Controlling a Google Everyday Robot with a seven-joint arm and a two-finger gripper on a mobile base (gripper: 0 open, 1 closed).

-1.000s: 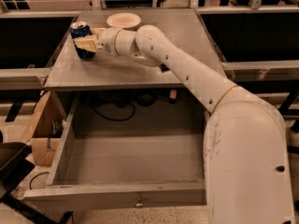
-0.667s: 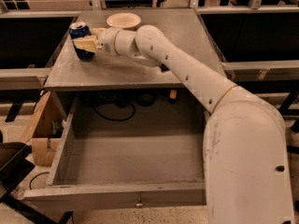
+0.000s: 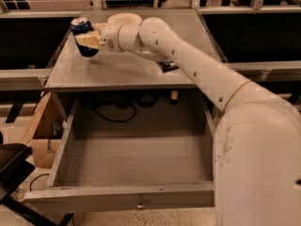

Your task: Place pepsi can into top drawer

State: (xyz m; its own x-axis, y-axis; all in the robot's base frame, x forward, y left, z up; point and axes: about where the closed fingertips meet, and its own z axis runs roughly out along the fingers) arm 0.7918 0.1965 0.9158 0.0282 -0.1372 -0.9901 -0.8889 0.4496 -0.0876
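The pepsi can (image 3: 83,28), dark blue with a silver top, is held upright just above the far left part of the grey counter (image 3: 127,67). My gripper (image 3: 87,40) is shut on the can, its pale fingers (image 3: 88,40) clamped across the can's front. My white arm reaches to it from the lower right. The top drawer (image 3: 131,161) is pulled wide open below the counter, its grey bottom mostly bare, with a small metal knob (image 3: 139,205) on its front panel.
A pale bowl (image 3: 124,19) sits at the back of the counter behind my wrist. A flat dark packet (image 3: 167,66) lies on the counter under my arm. A cardboard box (image 3: 42,131) stands left of the drawer. Cables (image 3: 113,111) lie in the back of the drawer.
The can in my gripper has risen slightly off the counter. The arm has barely shifted otherwise.
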